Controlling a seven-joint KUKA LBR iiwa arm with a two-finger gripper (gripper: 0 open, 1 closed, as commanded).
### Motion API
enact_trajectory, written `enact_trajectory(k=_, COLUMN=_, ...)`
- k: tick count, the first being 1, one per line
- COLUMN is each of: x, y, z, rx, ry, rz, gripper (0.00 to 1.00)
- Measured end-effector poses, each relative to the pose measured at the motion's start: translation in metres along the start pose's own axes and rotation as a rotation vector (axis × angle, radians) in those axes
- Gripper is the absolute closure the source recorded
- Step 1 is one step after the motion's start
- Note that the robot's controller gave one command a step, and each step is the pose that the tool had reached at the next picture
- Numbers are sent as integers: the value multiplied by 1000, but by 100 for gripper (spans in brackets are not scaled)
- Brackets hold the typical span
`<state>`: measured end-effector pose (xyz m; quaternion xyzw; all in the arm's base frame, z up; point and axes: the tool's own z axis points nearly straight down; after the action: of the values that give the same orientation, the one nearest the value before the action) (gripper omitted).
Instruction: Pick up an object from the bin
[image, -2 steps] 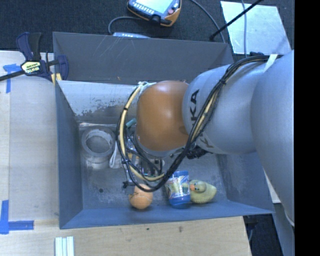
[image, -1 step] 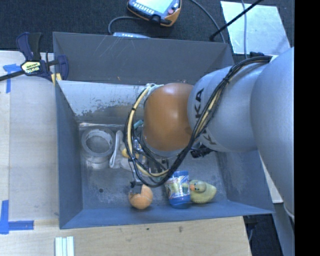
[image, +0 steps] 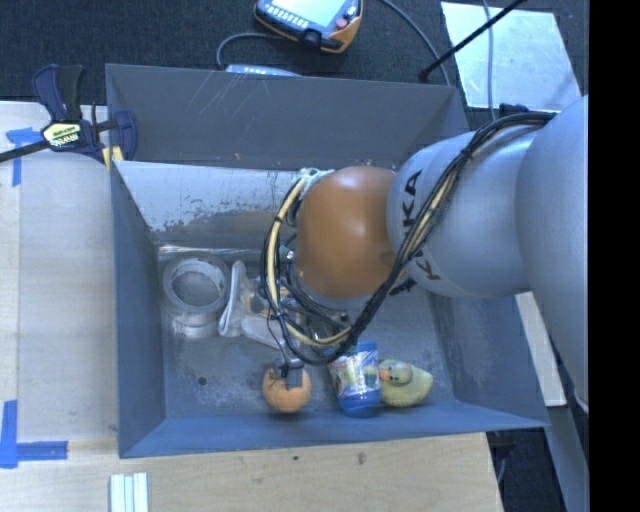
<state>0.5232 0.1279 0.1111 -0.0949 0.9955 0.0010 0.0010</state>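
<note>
Whether the fingers are apart or together I cannot tell: the gripper (image: 290, 370) is low in the bin (image: 135, 300), mostly under the robot's orange cover (image: 340, 235) and a tangle of cables, and just a dark tip shows. That tip sits right at the top of a small orange ball (image: 287, 393) lying at the lower middle of the frame, close to the bin's near wall. It looks to be touching the ball, though nothing shows the ball gripped.

Just right of the ball stands a small blue-and-white container (image: 357, 385), and touching that on its right lies a yellow rubber duck (image: 406, 383). Well apart, at the left of the bin floor, sits a roll of clear tape with a pale curved piece (image: 232, 300) beside it (what it is I cannot make out).

My reading is that the task is at the descent-and-grasp step, with the ball as the likely target. The next move calls for closing squarely around the ball, which may roll toward the wall or the container, and then lifting straight up.
</note>
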Motion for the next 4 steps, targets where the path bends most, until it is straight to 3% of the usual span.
enact_trajectory(k=1, x=-10, y=-51, z=22, rx=0, ry=-12, rz=144, gripper=0)
enact_trajectory(k=2, x=-29, y=-47, z=37, rx=2, ry=-6, rz=-47, gripper=100)
enact_trajectory(k=3, x=-29, y=-47, z=37, rx=1, ry=-6, rz=-46, gripper=100)
enact_trajectory(k=4, x=-27, y=-43, z=-3, rx=1, ry=3, rz=-55, gripper=100)
